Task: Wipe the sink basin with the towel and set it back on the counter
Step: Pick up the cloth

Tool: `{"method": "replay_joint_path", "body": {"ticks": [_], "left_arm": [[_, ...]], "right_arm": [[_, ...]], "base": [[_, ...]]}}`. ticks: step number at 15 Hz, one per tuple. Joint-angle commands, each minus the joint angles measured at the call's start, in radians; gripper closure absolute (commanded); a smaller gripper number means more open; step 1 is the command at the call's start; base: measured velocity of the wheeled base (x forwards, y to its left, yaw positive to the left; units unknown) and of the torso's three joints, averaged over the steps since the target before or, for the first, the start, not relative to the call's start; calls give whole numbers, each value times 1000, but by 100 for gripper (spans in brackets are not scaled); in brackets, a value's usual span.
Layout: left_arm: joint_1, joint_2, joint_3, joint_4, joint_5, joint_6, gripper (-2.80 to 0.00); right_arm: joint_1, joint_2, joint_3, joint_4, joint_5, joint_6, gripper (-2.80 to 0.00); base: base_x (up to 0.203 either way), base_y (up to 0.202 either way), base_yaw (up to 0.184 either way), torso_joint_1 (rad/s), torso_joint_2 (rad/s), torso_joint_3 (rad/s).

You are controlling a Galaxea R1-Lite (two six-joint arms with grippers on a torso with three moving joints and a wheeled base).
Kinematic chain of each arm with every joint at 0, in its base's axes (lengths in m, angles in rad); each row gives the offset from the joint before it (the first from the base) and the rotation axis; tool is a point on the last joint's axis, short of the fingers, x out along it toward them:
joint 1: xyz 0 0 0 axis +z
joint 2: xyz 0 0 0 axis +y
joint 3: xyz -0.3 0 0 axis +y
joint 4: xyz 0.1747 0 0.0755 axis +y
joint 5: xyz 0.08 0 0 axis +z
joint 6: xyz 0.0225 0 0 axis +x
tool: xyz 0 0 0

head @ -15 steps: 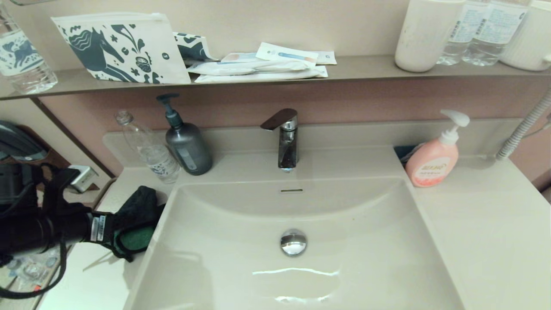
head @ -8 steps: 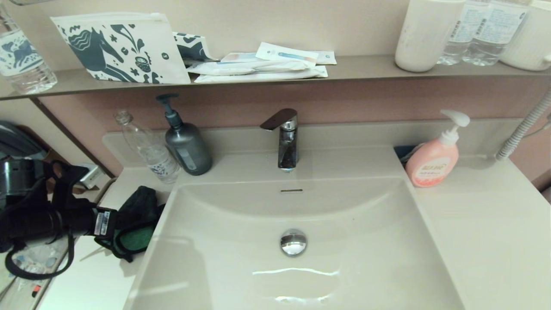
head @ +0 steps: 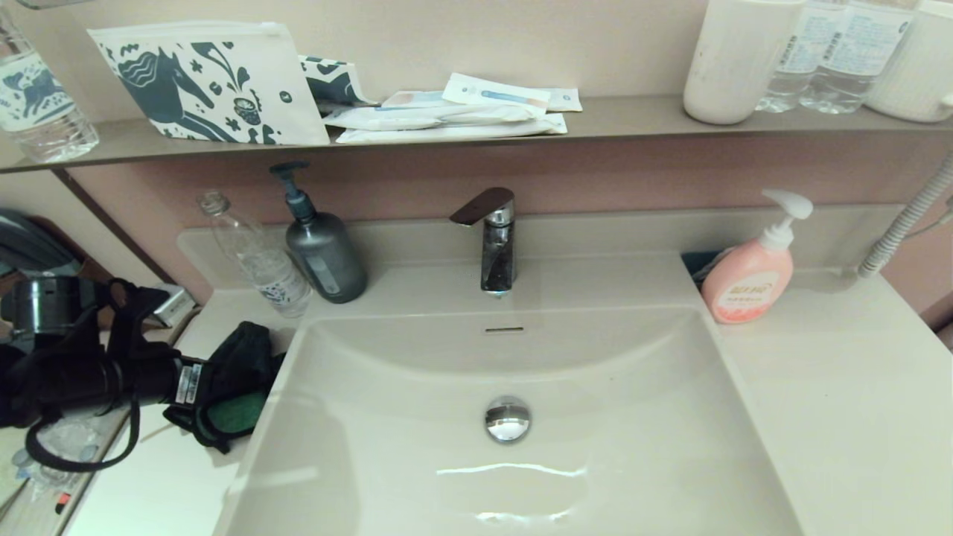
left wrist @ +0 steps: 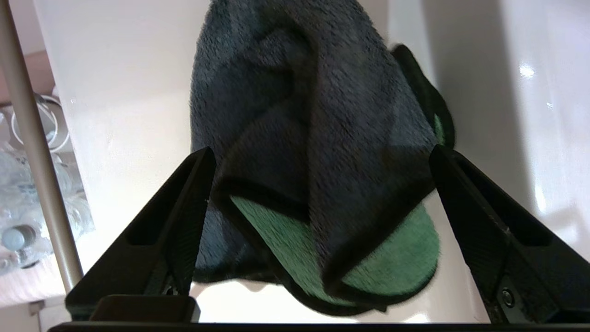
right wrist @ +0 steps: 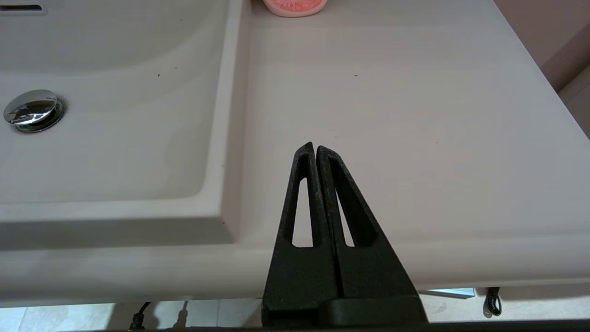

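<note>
Dark grey-black microfibre towel, green inner face (left wrist: 313, 184), lies on off-white counter (head: 171, 491) left of basin (head: 506, 476). Left gripper (left wrist: 318, 184) spread wide, straddling it, no grip. Right gripper (right wrist: 315, 152) closed, parked by counter's front edge. Stage: pickup or put-back, can't tell.

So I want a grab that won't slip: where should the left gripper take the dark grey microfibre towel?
Take the dark grey microfibre towel at its bunched middle ridge, coming from the counter's outer left side. The open left gripper already straddles that raised fold.
</note>
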Motion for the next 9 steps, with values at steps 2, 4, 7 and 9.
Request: {"method": "replay_joint_path", "body": {"ticks": [2, 4, 7, 9], "left_arm": [[4, 40, -22, -2, -2, 17, -280], [8, 60, -25, -5, -2, 23, -280], [21, 81, -40, -10, -12, 24, -185], [28, 86, -48, -10, -12, 24, 0]], "right_arm": [[0, 1, 1, 0, 0, 0, 0], [0, 1, 1, 0, 0, 0, 0], [-1, 1, 0, 0, 0, 0, 0], [0, 1, -1, 0, 0, 0, 0]], "base": [[0, 0, 0, 0, 0, 0], [0, 0, 0, 0, 0, 0], [0, 0, 0, 0, 0, 0], [0, 0, 0, 0, 0, 0]]}}
